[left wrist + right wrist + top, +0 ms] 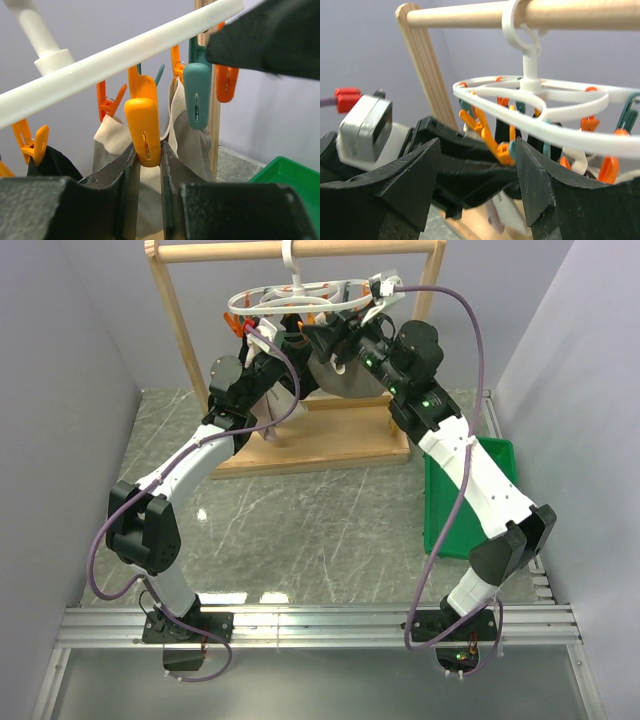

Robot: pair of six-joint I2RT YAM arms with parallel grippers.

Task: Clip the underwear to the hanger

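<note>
The left wrist view shows the left end effector (148,155) clamped on an orange peg (142,125), with the underwear (112,140) just behind it. The right end effector (476,150) is spread apart beneath the hanger (531,67).

Left arm (190,468): smooth white link shells, bulky black joint housings, small black base. Right arm (480,480): same white shells and black joints, with green lights (425,398) glowing on the upper housings. Purple cable (100,550): one thin, glossy line along each arm. Left gripper (147,150) and right gripper (477,165): matte black, grainy, wedge-shaped fingers. Wrist camera (367,127): pale grey box with rounded corners and a red plug (347,93).
</note>
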